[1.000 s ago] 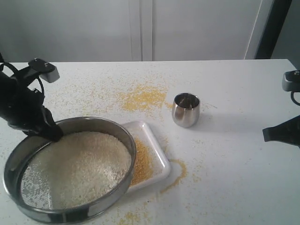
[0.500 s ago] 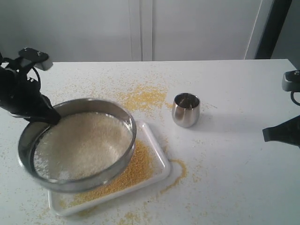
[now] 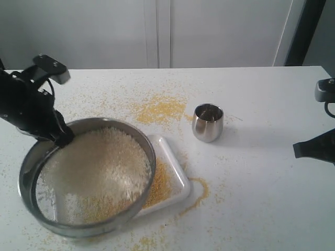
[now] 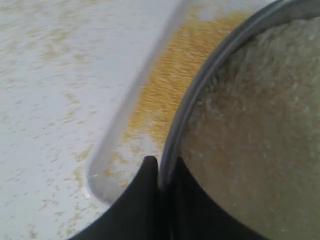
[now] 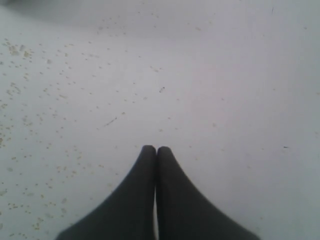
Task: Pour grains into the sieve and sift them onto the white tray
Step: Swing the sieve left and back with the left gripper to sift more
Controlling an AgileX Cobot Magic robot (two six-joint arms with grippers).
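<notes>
Left claw: the left claw is nearly closed, pinching the far rim of the wide, round, steel-rimmed sieve; the wrist view shows the rim running between the jaws.
Right claw: the right claw is fully closed and empty, above bare surface at the right edge, where it was a second ago.
Change: within the last second the sieve has swung away from the camera and come back toward the near left. It now hides most of the flat, rectangular white tray again.
Sieve contents: pale, rice-like coarse grains lie heaped on the mesh, banked toward the tray side, with thinner cover at the near left.
Tray contents: fine golden-yellow granules lie on the exposed end of the tray, under the sieve's edge.
Reading: the swing looks like a shaking stroke, so pouring appears finished and sifting is under way.
Defect: golden spill lies on the surface beyond and beside the tray.
Other item: the small shiny steel cup stands upright, well apart from the sieve.
</notes>
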